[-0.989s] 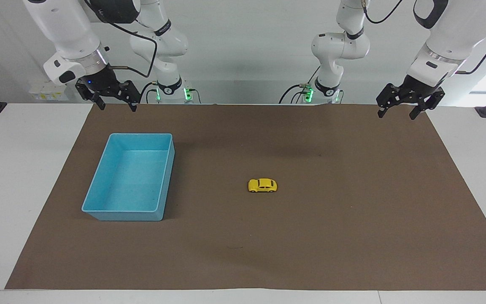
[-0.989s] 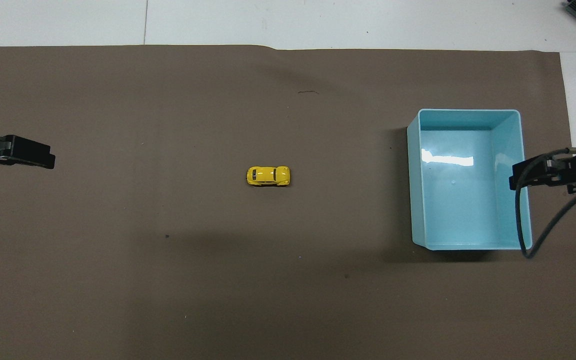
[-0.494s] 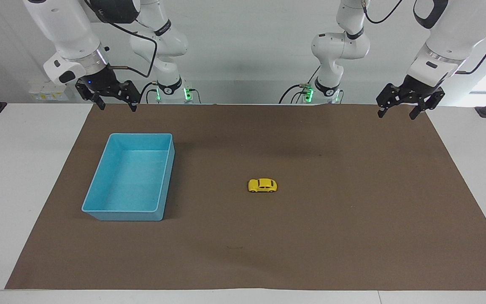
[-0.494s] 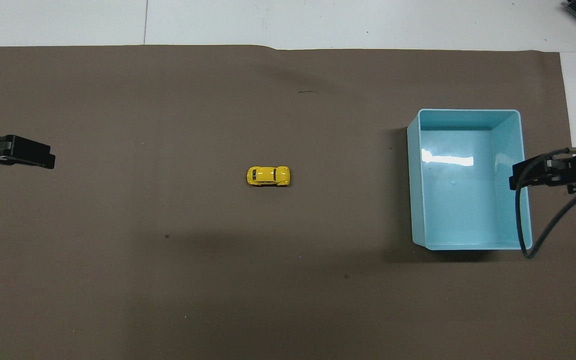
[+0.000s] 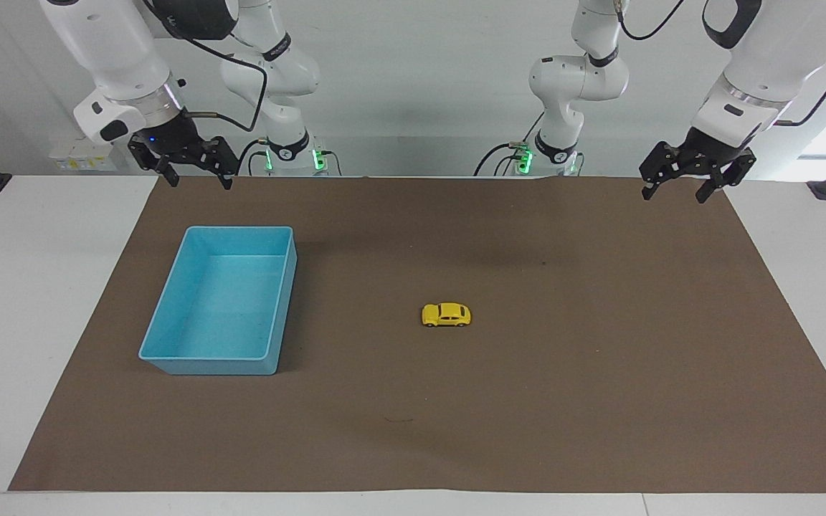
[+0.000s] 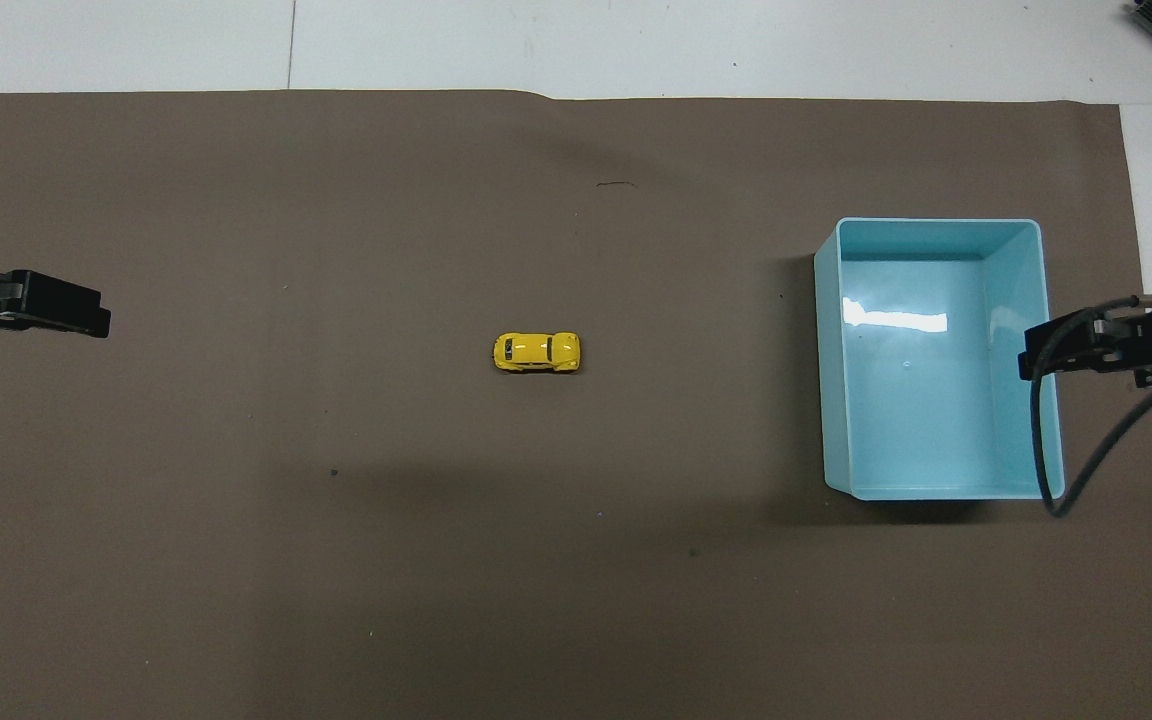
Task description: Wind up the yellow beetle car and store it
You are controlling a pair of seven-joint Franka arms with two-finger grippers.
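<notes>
From the facing view, the yellow beetle car (image 5: 446, 314) sits on its wheels near the middle of the brown mat (image 5: 599, 401), side-on to the camera, well apart from everything else. That open spot likely suits either arm: nothing crowds it, so an end effector can come straight down on it. The blue bin (image 5: 169, 358) stands empty toward the right arm's end of the counter (image 5: 19, 301), its mouth upward — a ready place to store the car once it is wound, a step not yet begun. The right end effector (image 5: 194, 175) hangs above the bin's outer side, about level with the bin's middle, with its fingers spread wide and nothing between them. The left end effector (image 5: 682, 185) hangs over the middle part of the mat's side edge at the left arm's end, fingers also wide apart and empty. Both arms wait, touching nothing.

From the overhead view, the car (image 6: 536, 352) lies lengthwise across the mat (image 6: 336, 600), pointing along the line between the two arms, so by my judgement a grip across its narrow body would need the fingers turned crosswise. The bin (image 6: 1054, 440) shows a bare floor with a glare patch. The right end effector (image 6: 1086, 345) covers part of the bin's wall from above; the left end effector (image 6: 36, 305) shows at the mat's edge — each clear of the car.
</notes>
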